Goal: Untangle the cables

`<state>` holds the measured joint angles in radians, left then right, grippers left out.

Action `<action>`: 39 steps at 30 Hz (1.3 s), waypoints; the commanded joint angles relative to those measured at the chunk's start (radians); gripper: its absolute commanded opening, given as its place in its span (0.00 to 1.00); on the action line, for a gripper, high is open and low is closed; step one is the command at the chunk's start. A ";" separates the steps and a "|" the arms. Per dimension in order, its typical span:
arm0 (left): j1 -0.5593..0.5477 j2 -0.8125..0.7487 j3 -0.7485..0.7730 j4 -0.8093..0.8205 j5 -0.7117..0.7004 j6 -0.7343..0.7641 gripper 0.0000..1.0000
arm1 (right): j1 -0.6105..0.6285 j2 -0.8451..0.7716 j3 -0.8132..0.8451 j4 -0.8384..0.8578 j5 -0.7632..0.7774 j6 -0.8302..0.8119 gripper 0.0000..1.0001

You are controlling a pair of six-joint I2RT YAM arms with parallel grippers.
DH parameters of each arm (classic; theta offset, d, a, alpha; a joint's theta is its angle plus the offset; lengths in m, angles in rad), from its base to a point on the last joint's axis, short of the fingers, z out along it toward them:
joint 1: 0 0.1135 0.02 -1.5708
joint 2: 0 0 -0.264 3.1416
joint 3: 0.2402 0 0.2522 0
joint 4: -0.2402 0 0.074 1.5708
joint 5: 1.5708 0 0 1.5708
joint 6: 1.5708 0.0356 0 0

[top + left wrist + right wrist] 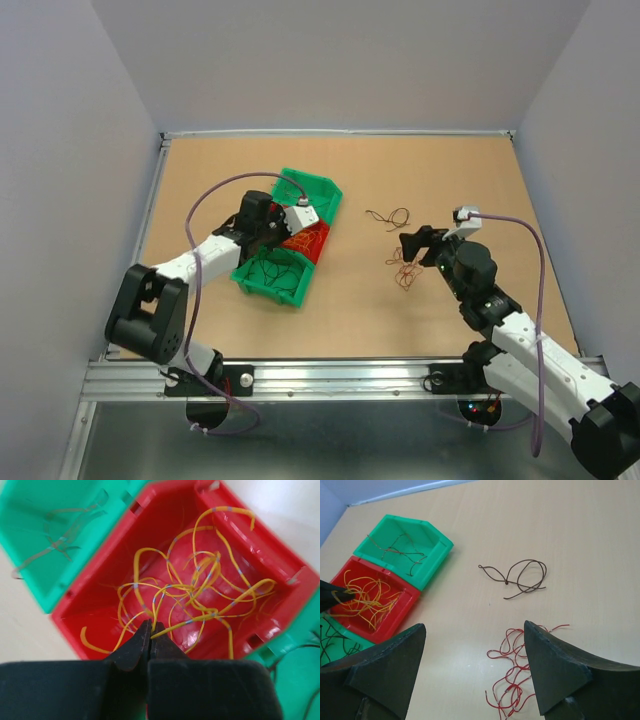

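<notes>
The left arm (195, 260) and right arm (535, 355) are white with big black joints. A purple cable (230, 181) runs along each. The gripper fingers (555, 665) are black.

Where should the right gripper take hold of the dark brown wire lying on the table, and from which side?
Probably at the crossing where its loops meet, coming straight down from above: the dark brown wire lies flat on the table, alone, clear of the red wires.

Yellow cables (202, 587), seemingly blue-banded; red bin (165, 515); green bins (432, 542); red cables (510, 690); brown cable (506, 582); tan table (570, 530).
</notes>
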<state>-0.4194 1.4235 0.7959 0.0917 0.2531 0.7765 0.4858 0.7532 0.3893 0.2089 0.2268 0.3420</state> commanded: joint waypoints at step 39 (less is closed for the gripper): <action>-0.132 0.075 0.583 -0.447 -0.115 0.005 0.99 | -0.001 0.522 0.246 0.015 0.170 -0.003 0.98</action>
<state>-0.4652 1.6081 1.3750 -0.5045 0.0788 0.9077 0.4858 1.1713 0.5392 0.2207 0.2520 0.3313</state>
